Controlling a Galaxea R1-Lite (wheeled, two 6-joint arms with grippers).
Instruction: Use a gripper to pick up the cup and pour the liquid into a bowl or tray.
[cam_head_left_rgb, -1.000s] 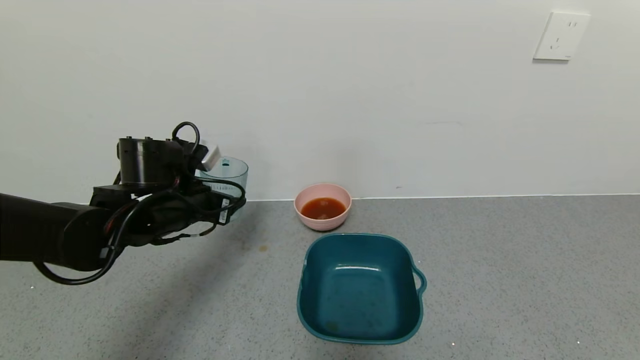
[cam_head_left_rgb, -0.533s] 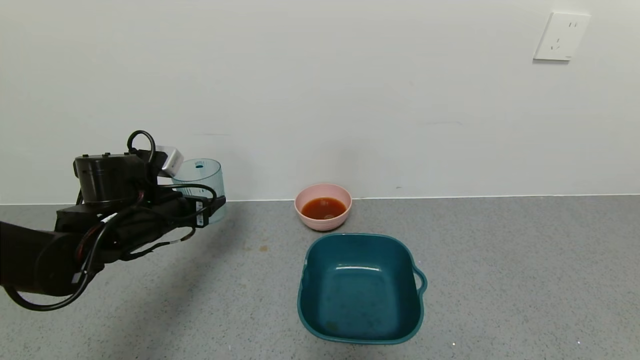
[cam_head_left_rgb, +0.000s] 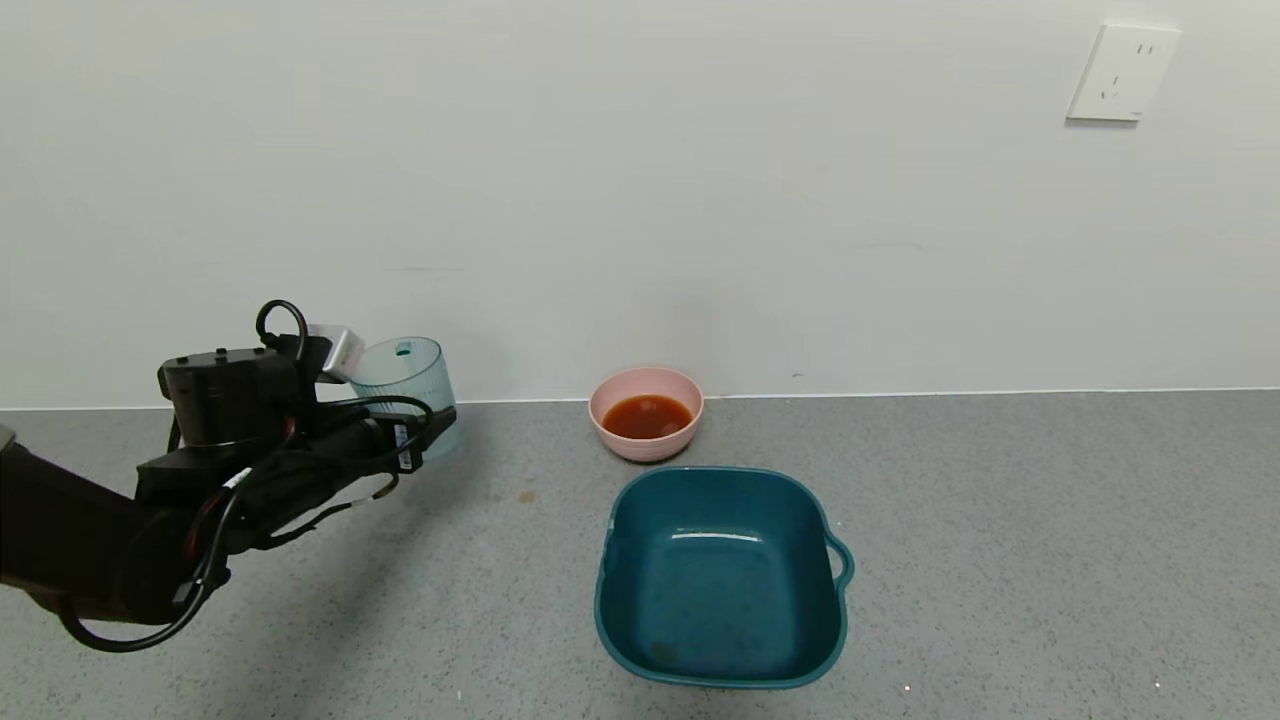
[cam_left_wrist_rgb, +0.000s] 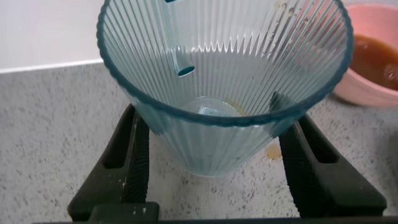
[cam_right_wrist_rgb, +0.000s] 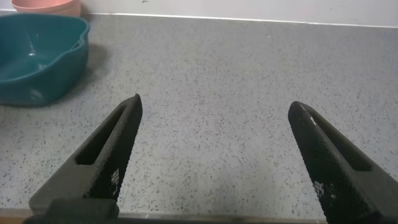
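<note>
1. The black fingers (cam_left_wrist_rgb: 127, 158) of the left gripper (cam_head_left_rgb: 405, 440) are clamped on either side of the small translucent pale blue-green ribbed plastic cup (cam_left_wrist_rgb: 217, 93), gripping it low on its wall.
2. In the head view this cup (cam_head_left_rgb: 410, 385) sits at the far left, held well above the speckled grey countertop (cam_head_left_rgb: 1000, 550) near the white wall, and leans a little to one side.
3. The left wrist view looks straight into the cup: it appears empty apart from a faint brownish trace at the bottom.
4. To the right, well apart from the cup, stands the small round pale pink bowl (cam_head_left_rgb: 646, 413), holding the orange-red translucent liquid (cam_head_left_rgb: 646, 416).
5. Just in front of the bowl sits the larger dark teal square plastic basin (cam_head_left_rgb: 720, 575) with a side handle; it looks dry inside.
6. A white wall socket (cam_head_left_rgb: 1122, 72) is mounted high on the right.
7. The right gripper (cam_right_wrist_rgb: 214, 158) does not show in the head view; its own wrist view shows its fingers spread wide over bare countertop, holding nothing, with the basin off to one side.
8. Judged from this layout, the pour is done: the liquid is in the bowl and the cup is drained. What seems left is setting the cup down upright on the countertop and letting go.
</note>
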